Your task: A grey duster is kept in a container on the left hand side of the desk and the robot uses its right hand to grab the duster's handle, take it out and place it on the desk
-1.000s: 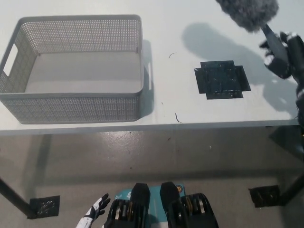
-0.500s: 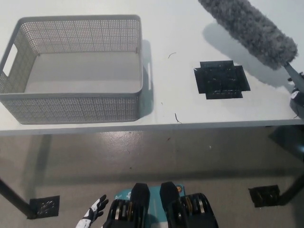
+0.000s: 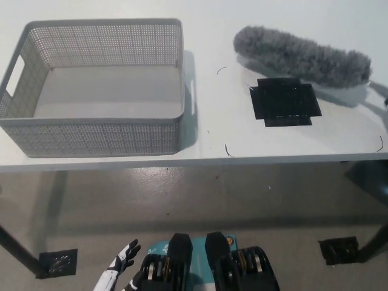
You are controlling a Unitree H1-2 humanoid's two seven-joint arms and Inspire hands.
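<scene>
The grey duster [image 3: 301, 59] has come down low over the desk [image 3: 212, 36], far right, out of the container [image 3: 91, 136]. Job looks nearly done. The right hand [image 3: 385, 102] is maybe at the right edge; I cannot tell its fingers. The left hand [image 3: 118, 267] rests near left, fingers spread, empty.

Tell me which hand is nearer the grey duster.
Right, most likely. The right hand is out of view past the picture's right edge, where the handle of the duster runs. The left hand hangs below the front edge of the desk, at lower left.
</scene>
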